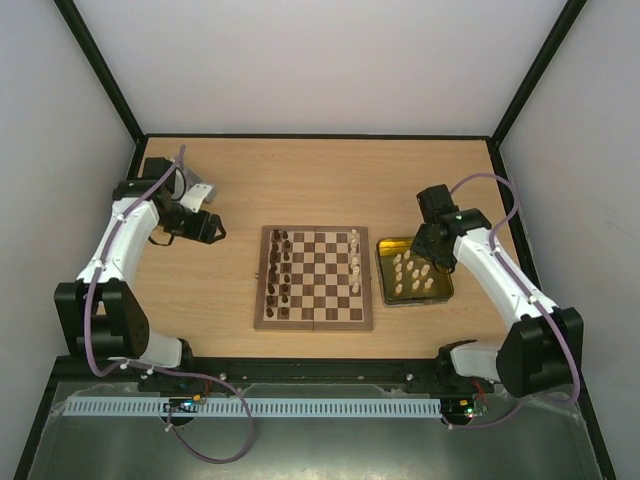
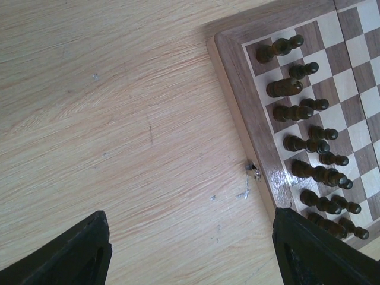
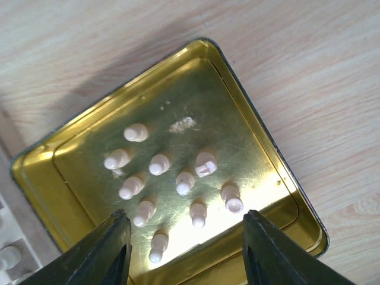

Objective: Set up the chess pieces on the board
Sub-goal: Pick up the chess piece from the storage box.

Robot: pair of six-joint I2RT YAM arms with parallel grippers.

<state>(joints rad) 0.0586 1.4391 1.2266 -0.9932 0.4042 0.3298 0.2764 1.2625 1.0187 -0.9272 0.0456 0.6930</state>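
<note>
The board lies in the middle of the table. Dark chess pieces stand in two columns along its left side, also seen in the left wrist view. Several cream pieces stand on its right side. More cream pieces stand upright in a yellow tray right of the board. My left gripper is open over bare table left of the board, holding nothing. My right gripper hangs open above the tray's far part, with nothing between its fingers.
The yellow tray sits close to the board's right edge. A silver tin lies behind my left gripper. A small metal clasp sticks out of the board's left edge. Walls enclose the table on three sides.
</note>
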